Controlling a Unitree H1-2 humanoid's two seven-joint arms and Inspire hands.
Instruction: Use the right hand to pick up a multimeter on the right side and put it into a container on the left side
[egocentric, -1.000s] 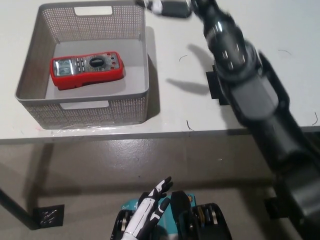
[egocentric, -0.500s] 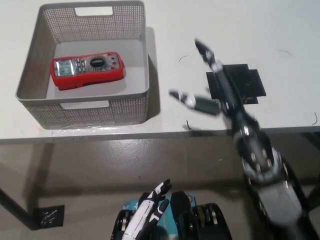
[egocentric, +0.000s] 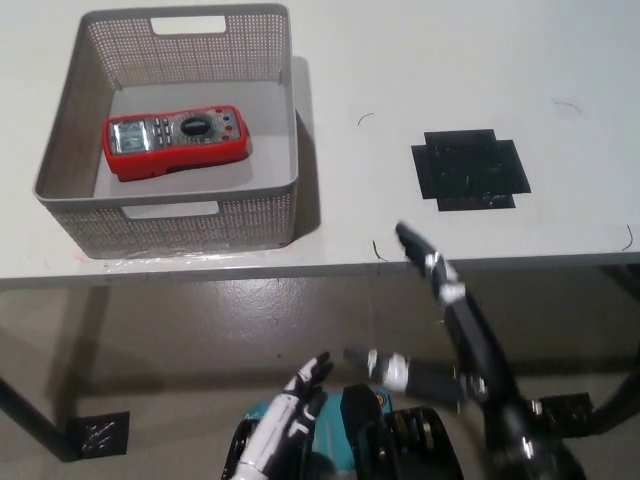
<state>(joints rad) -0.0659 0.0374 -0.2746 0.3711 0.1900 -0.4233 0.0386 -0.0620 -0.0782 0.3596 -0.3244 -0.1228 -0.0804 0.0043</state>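
Head view: red multimeter (egocentric: 176, 140) lies flat in the grey container (egocentric: 190, 228), label unreadable

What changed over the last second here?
The right hand pulled back off the table toward the robot, open and empty, uncovering the black mat. The multimeter stayed in the basket; the left hand stayed low.

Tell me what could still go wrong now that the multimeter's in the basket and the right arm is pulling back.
Little looks risky. The right hand is open, fingers spread, at the table front edge; a fingertip might catch that edge as it drops. The basket sits close to the front edge, so any knock there could shift it. The multimeter lies flat inside, apart from the walls. The left hand rests low, level with the table top.
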